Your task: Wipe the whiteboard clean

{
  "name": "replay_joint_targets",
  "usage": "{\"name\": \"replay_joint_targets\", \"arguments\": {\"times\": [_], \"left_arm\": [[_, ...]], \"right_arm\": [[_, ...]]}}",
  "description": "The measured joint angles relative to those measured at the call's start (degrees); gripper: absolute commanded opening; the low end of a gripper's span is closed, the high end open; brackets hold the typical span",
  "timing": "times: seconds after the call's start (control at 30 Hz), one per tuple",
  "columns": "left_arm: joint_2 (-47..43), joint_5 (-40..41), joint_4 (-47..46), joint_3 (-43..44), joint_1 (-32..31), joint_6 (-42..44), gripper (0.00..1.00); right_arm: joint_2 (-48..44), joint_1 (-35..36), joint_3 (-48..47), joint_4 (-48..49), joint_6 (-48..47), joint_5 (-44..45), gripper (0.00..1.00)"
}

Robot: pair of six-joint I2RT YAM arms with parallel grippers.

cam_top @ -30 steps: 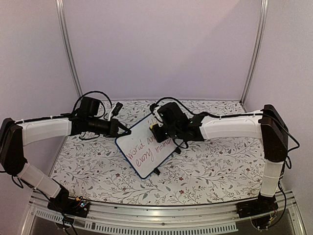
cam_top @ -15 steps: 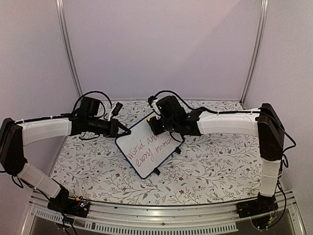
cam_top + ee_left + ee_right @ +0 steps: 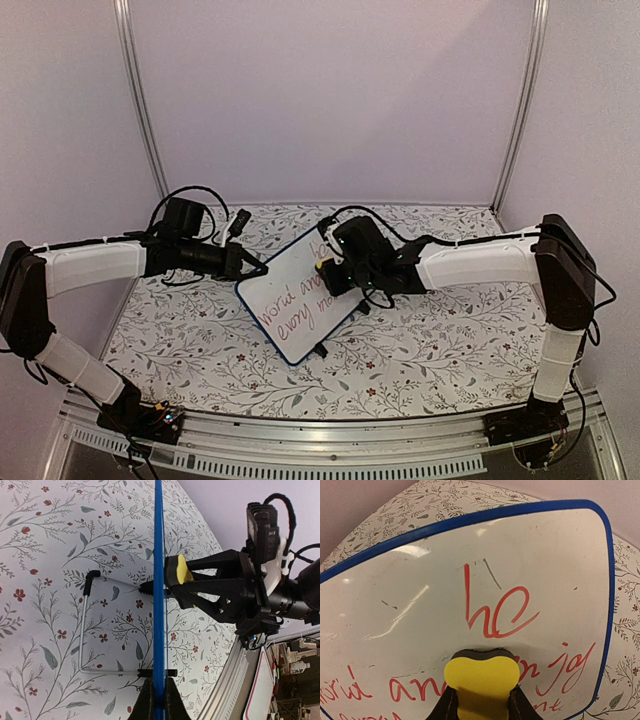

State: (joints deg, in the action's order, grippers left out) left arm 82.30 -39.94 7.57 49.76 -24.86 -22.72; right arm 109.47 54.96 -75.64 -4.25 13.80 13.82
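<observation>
The whiteboard (image 3: 300, 295) stands tilted on the table, white with a blue frame and red handwriting. My left gripper (image 3: 243, 266) is shut on its upper left edge; the left wrist view shows the blue frame (image 3: 158, 605) edge-on between the fingers. My right gripper (image 3: 333, 277) is shut on a yellow eraser (image 3: 481, 680), which presses its dark felt face against the board (image 3: 420, 605) just below the red letters "he". The eraser also shows in the left wrist view (image 3: 178, 573). Faint marks lie on the upper part of the board.
The table (image 3: 430, 340) has a floral-patterned cover. The board's wire stand (image 3: 85, 630) rests on the cover behind the board. A metal rail (image 3: 330, 440) runs along the near edge, with purple walls at the back and sides.
My right gripper with the eraser rose toward the board's upper edge, then came back down and right over the writing. The left gripper and the board stayed still.
</observation>
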Motion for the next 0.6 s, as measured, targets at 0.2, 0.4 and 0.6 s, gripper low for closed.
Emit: {"name": "replay_joint_targets", "arguments": {"times": [0.2, 0.4, 0.6], "left_arm": [[0.00, -0.13, -0.02, 0.02, 0.00, 0.00, 0.00], [-0.02, -0.35, -0.07, 0.02, 0.00, 0.02, 0.00], [-0.07, -0.31, -0.02, 0.00, 0.00, 0.02, 0.00]], "right_arm": [[0.46, -0.02, -2.69, -2.78, -0.24, 0.00, 0.18], [2.27, -0.02, -8.48, -4.22, -1.27, -0.31, 0.18], [2.47, -0.02, -8.35, -3.85, -1.31, -0.94, 0.17]]}}
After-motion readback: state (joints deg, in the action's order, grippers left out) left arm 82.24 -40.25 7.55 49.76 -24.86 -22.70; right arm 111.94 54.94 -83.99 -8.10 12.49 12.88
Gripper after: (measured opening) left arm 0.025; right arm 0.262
